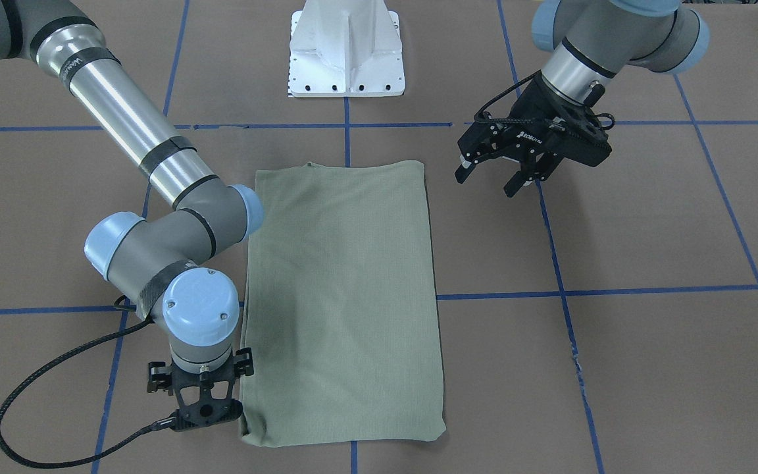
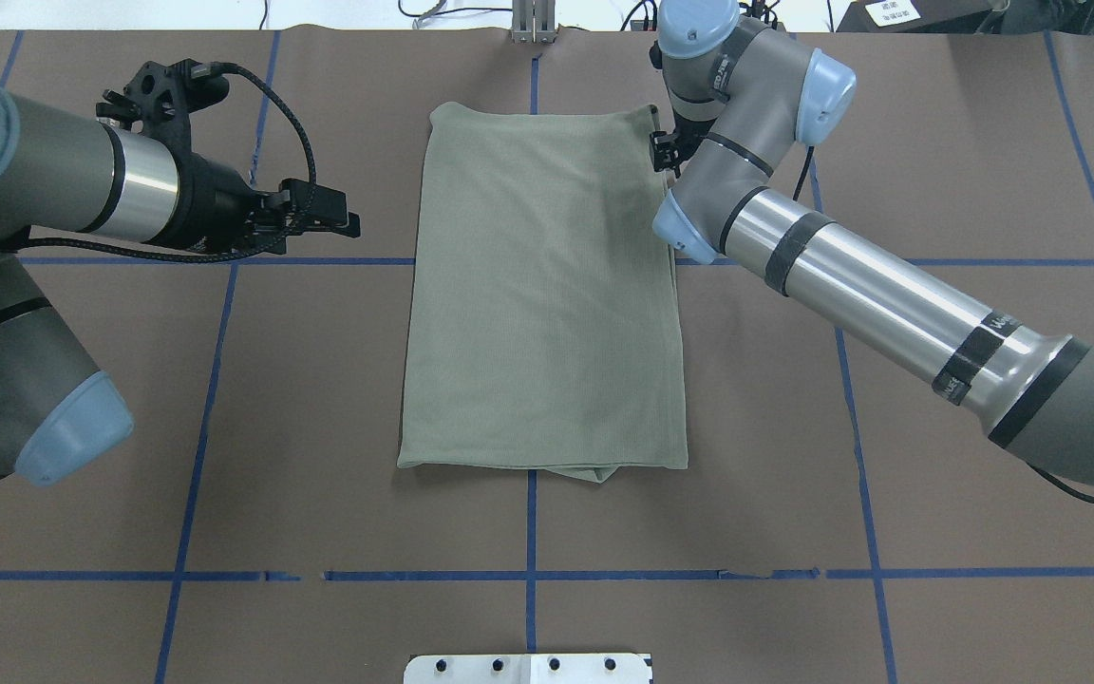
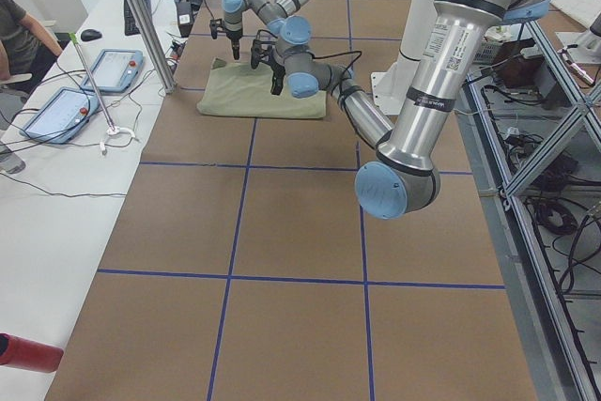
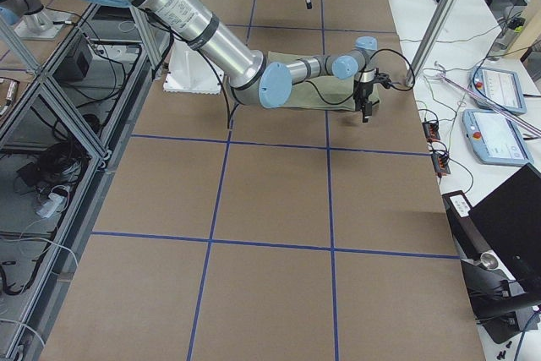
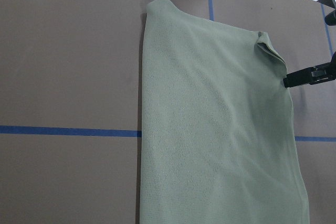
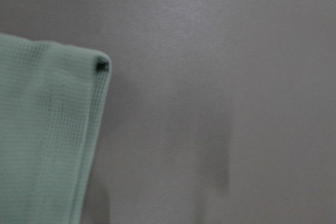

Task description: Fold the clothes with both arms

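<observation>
The pale sage-green shirt (image 1: 343, 296) lies folded into a long flat rectangle at the table's middle (image 2: 547, 294). My left gripper (image 1: 484, 184) is open and empty. It hovers above the table off the shirt's left side, apart from it (image 2: 346, 217). My right gripper (image 1: 201, 413) points straight down at the shirt's far right corner (image 2: 661, 152). In the left wrist view its tip (image 5: 289, 81) sits at the shirt's edge, just below a slightly rumpled corner (image 5: 268, 45). Its fingers are open. The right wrist view shows the shirt corner (image 6: 79, 77) on the table.
The table is brown with blue tape lines (image 2: 224, 399). The white pedestal base (image 1: 346, 49) stands at the robot's side. Operator tablets and cables lie on the white bench past the far edge (image 3: 66, 110). A metal post (image 3: 141, 16) stands near that edge.
</observation>
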Tool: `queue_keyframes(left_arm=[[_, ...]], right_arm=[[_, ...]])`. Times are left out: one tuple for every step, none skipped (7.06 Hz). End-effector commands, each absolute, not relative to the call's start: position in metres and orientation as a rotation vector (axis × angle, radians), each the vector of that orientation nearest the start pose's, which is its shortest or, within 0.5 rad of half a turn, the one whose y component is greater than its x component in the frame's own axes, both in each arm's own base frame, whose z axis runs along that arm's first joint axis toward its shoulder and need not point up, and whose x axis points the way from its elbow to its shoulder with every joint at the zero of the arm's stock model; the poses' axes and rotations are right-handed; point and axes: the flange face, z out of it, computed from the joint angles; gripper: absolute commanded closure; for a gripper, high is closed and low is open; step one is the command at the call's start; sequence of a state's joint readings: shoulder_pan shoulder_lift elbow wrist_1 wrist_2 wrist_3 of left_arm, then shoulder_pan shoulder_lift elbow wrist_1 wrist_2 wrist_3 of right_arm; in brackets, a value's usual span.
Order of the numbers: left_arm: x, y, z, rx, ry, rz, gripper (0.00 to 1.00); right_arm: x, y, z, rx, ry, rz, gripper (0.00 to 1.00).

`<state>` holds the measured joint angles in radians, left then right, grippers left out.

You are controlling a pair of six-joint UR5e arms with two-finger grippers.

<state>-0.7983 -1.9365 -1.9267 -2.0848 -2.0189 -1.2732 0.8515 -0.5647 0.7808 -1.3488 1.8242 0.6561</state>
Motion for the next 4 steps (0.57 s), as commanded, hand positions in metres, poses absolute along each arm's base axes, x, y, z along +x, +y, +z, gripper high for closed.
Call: queue_keyframes(left_arm=[[0.327,-0.466,0.235,0.301,1.237,-0.155,0.0],[0.331,-0.466,0.237,0.288,1.234,-0.163,0.0],[0.333,-0.465,0.239,0.269,1.235,-0.178,0.0],[0.344,-0.453,0.233,0.201,1.262,-0.227,0.0]], right_arm=[[-0.465,-0.745,0.356,0.158,-0.496,-0.101,0.0],[-0.461,-0.744,0.335,0.171,-0.541,-0.108,0.0],[-0.454,-0.74,0.306,0.168,-0.624,-0.117,0.0],[-0.444,-0.721,0.295,0.158,-0.69,-0.136,0.0]])
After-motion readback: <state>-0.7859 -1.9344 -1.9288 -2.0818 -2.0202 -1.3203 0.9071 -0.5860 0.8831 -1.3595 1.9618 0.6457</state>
